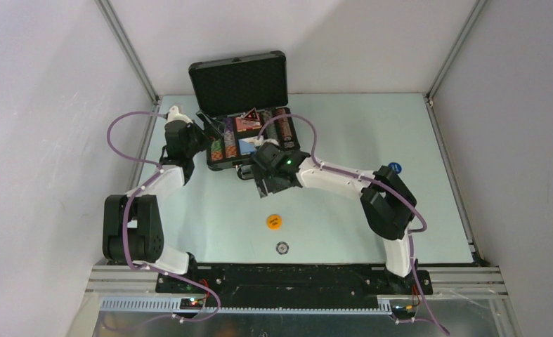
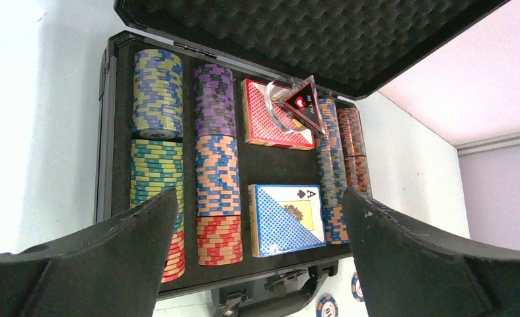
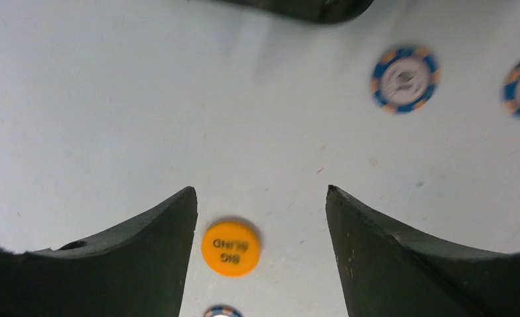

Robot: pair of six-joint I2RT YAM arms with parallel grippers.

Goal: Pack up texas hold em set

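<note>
Case (image 1: pixel 239 84) sits open at the far middle of the table (image 1: pixel 372 133), lid up, w/ chip rows (image 2: pixel 156 125) + decks inside. L gripper (image 2: pixel 260 193) by case's left edge, jaws wide apart, empty. R gripper (image 3: pixel 260 190) jaws apart, holding nothing, over bare tabletop in front of case. Orange btn (image 3: pixel 230 248) lies flat in the open, clear of both fingers. Loose chips (image 3: pixel 404 78) near case front edge.

Right gripper (image 3: pixel 261 191), jaws apart, frames an orange button (image 3: pixel 230 247) (marked BIG BLIND) on the desk (image 3: pixel 111 99). Two blue-orange chips (image 3: pixel 404 78) lie beyond.
</note>
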